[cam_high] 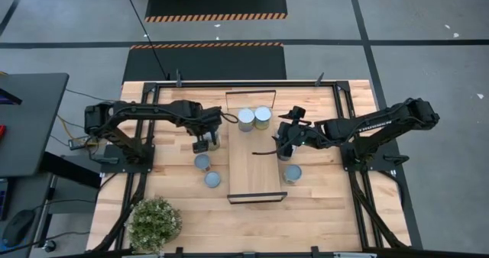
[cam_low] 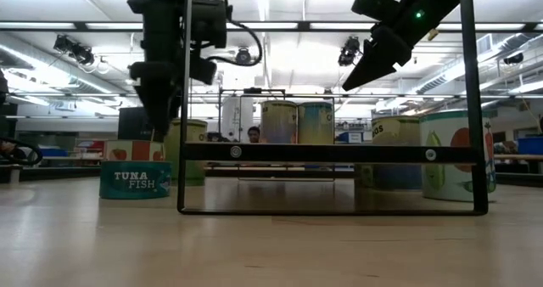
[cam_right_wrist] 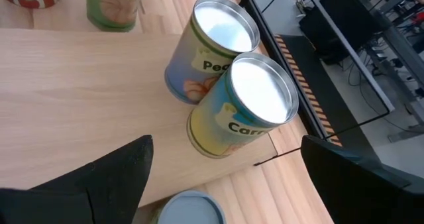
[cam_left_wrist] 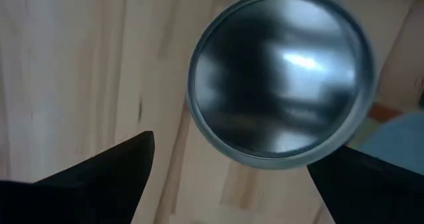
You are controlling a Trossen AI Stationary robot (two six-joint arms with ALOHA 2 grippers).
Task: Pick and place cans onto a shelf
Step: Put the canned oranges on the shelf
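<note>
The shelf (cam_high: 257,166) lies in the table's middle, with two cans (cam_high: 246,119) (cam_high: 263,117) standing upright side by side on its far part; they also show in the right wrist view (cam_right_wrist: 258,101). My left gripper (cam_high: 204,143) is open just left of the shelf, pointing down over a can whose silvery top (cam_left_wrist: 281,78) shows beyond its fingers. My right gripper (cam_high: 283,143) is open at the shelf's right edge, above the table, with another can top (cam_right_wrist: 189,209) below it. More cans stand on the table on both sides of the shelf (cam_high: 202,162) (cam_high: 212,179) (cam_high: 293,173).
A bushy green plant (cam_high: 155,222) stands at the near left corner. The shelf's black end frame (cam_low: 331,151) stands upright close to the low camera, with a teal tuna can (cam_low: 136,181) to its left. Black arm bases stand at both table sides.
</note>
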